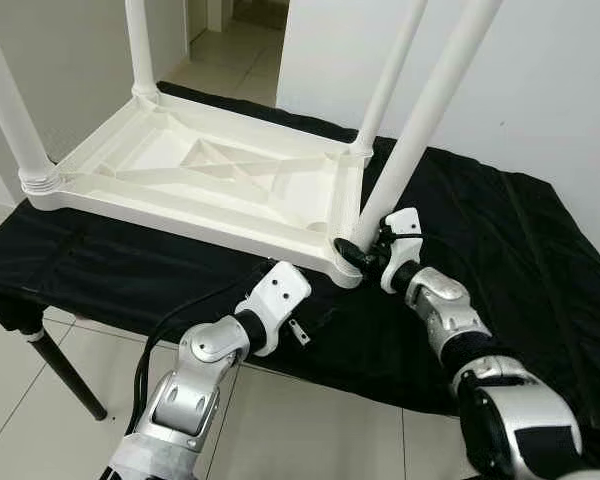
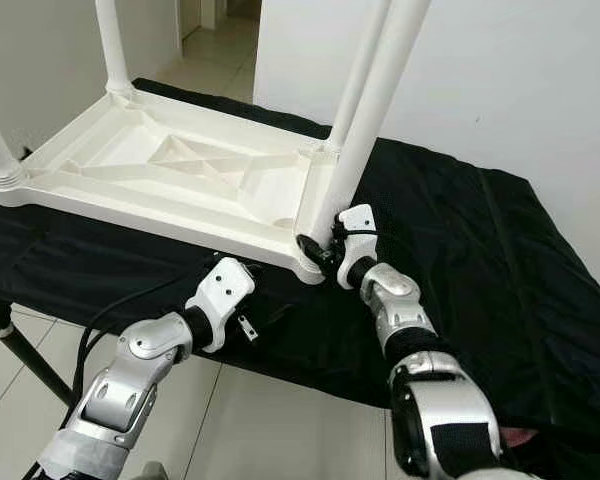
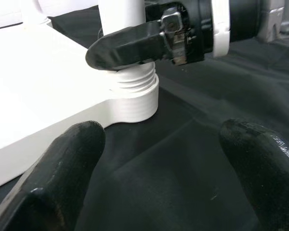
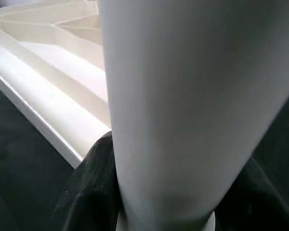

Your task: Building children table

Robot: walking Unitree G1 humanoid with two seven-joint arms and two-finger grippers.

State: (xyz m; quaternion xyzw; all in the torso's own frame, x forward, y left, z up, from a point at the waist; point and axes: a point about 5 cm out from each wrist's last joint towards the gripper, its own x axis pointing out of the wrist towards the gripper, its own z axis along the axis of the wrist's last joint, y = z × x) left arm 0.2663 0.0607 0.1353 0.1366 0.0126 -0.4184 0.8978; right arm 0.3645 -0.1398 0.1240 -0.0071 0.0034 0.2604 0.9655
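On black cloth (image 1: 500, 230), right claw (image 1: 365, 250) clenches one of four legs (image 1: 420, 130); left claw (image 3: 159, 183) seemingly released.

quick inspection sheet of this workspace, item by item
surface: black cloth over a dark-legged stand
job's things: white children's table upside down, four legs standing in its corners
clutter: nothing seen
hands: right hand clamped on the near-right leg just above its threaded socket; left hand open, low beside that corner, holding nothing
cables: black cable hanging along the left arm
surroundings: white walls, tiled floor, doorway behind
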